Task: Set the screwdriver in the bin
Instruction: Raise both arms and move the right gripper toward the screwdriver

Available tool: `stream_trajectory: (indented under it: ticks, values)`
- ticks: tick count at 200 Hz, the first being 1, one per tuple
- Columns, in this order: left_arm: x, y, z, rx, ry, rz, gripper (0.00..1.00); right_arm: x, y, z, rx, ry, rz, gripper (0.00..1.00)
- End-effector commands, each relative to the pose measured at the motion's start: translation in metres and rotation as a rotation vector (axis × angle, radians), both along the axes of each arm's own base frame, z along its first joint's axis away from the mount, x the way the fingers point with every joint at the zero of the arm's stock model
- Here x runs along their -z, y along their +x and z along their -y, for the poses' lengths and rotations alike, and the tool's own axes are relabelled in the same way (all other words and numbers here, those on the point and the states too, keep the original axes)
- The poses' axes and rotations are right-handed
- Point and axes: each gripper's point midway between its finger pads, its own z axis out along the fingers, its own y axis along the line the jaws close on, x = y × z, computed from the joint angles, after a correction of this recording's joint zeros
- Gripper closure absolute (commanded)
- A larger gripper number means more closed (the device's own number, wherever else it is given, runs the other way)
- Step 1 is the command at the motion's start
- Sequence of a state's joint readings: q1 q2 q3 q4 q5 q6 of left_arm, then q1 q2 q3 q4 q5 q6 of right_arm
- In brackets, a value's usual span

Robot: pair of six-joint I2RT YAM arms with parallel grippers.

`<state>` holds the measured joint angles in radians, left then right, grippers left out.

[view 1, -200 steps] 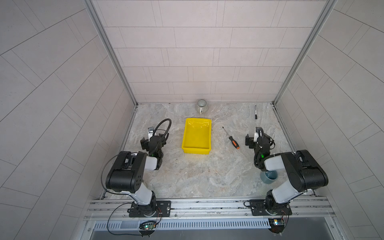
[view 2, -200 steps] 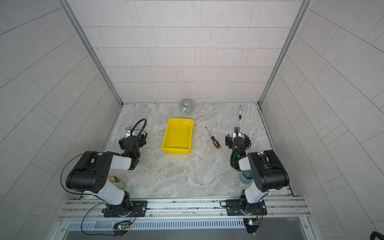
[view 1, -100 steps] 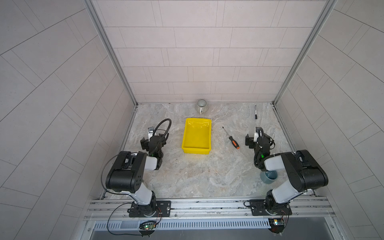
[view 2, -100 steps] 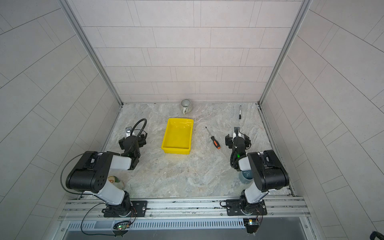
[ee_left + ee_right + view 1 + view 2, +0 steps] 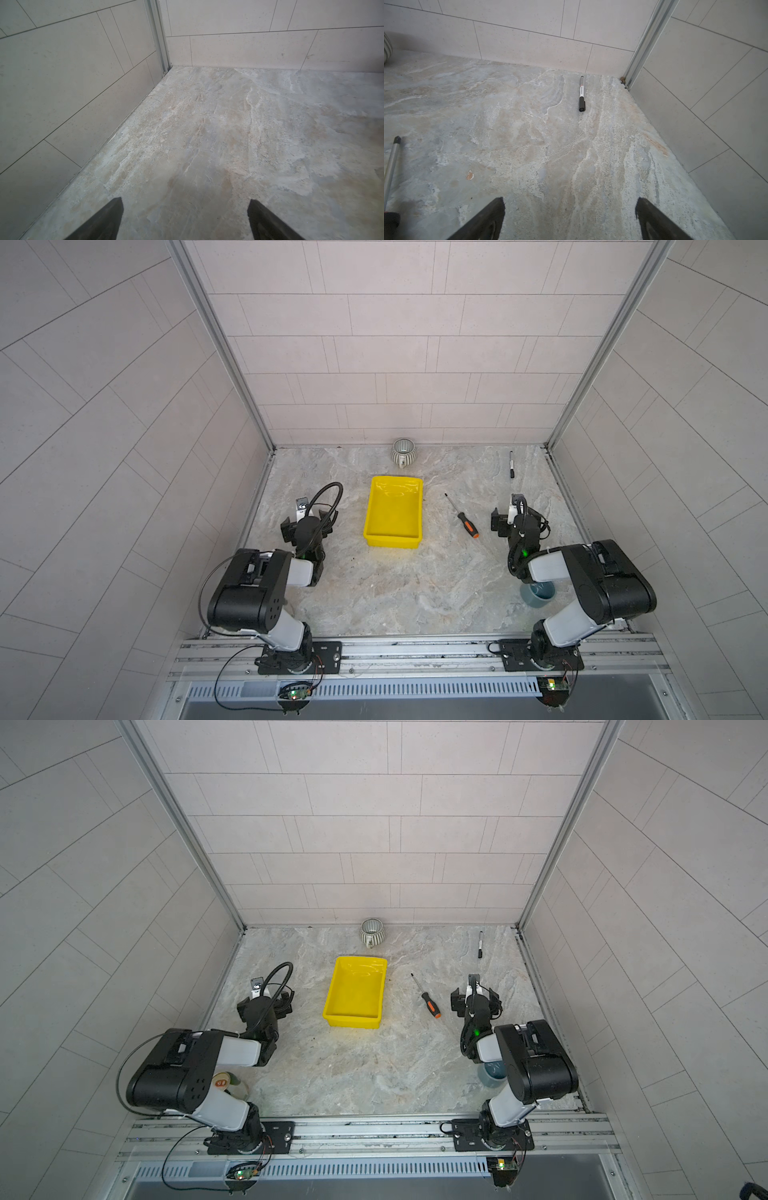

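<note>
The screwdriver lies flat on the marble floor, shaft pointing to the back left, orange-banded black handle nearer the front. It is to the right of the yellow bin, which holds nothing. In the right wrist view only its metal shaft and a bit of its handle show at the picture's edge. My right gripper stands open just right of the screwdriver's handle, with bare floor between its fingers. My left gripper is open left of the bin, over bare floor.
A ribbed grey-white mug stands at the back wall behind the bin. A black marker pen lies at the back right. A blue-grey cup sits under the right arm. Tiled walls close in three sides.
</note>
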<state>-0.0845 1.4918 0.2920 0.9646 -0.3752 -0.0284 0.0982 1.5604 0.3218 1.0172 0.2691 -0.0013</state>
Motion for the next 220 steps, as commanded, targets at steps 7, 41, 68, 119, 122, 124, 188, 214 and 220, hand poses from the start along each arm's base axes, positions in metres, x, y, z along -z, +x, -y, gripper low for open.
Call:
stream_trajectory:
  ticks: [7,41,68,119,122,124,188,214,220]
  values:
    - [-0.045,-0.009,0.019,0.088,-0.002,0.087,0.0,-0.042,-0.024,0.0,0.099,-0.081,0.089,0.01]
    - [-0.08,-0.05,0.063,0.256,-0.244,-0.151,0.0,-0.087,-0.059,-0.028,0.08,-0.074,-0.107,0.01]
    - [-0.07,-0.101,0.062,0.193,-0.405,-0.242,0.0,-0.035,-0.124,-0.001,0.287,0.216,-0.26,0.01]
    - [-0.076,-0.114,0.081,0.329,-0.448,-0.17,0.0,-0.027,-0.136,-0.018,0.106,0.352,-0.146,0.01]
    - [-0.075,-0.114,0.081,0.327,-0.449,-0.175,0.0,-0.027,-0.137,-0.018,0.106,0.353,-0.145,0.01]
    - [-0.074,-0.113,0.081,0.325,-0.449,-0.179,0.0,-0.028,-0.137,-0.018,0.106,0.354,-0.14,0.01]
    - [-0.051,-0.109,0.072,0.217,-0.469,-0.301,0.0,-0.026,-0.131,-0.023,0.082,0.356,-0.133,0.01]
    - [-0.051,-0.111,0.072,0.223,-0.476,-0.293,0.0,-0.017,-0.128,-0.027,0.092,0.358,-0.196,0.01]
    - [-0.048,-0.113,0.067,0.183,-0.478,-0.286,0.0,-0.016,-0.126,-0.026,0.111,0.364,-0.206,0.01]
